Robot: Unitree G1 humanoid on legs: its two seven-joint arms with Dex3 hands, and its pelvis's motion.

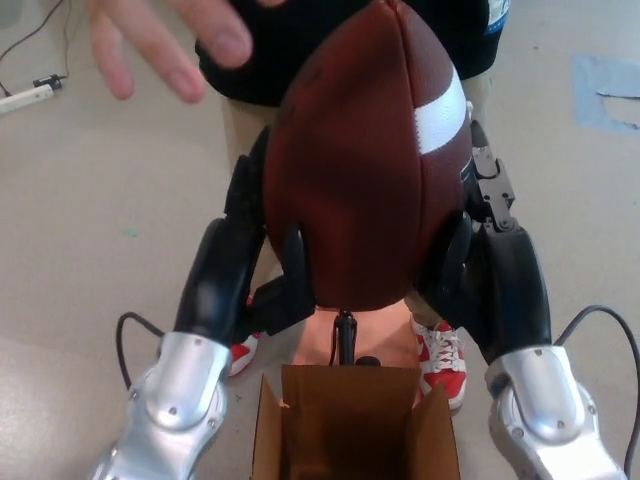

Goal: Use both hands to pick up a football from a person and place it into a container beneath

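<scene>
A brown football (360, 170) with a white stripe stands on end in the middle of the head view, held up between my two hands. My left hand (262, 255) presses its left side and my right hand (478, 235) presses its right side. Both hands are nearly fully open against the ball. A person's open hand (160, 45) hovers at the upper left, off the ball. Directly below stands an open cardboard box (350, 425) at the bottom centre.
The person stands just behind the ball in a dark top (290, 50) and red shoes (442, 362). A peach-coloured stand with a black post (345, 335) sits behind the box. A white power strip (25, 97) and cables lie at the far left.
</scene>
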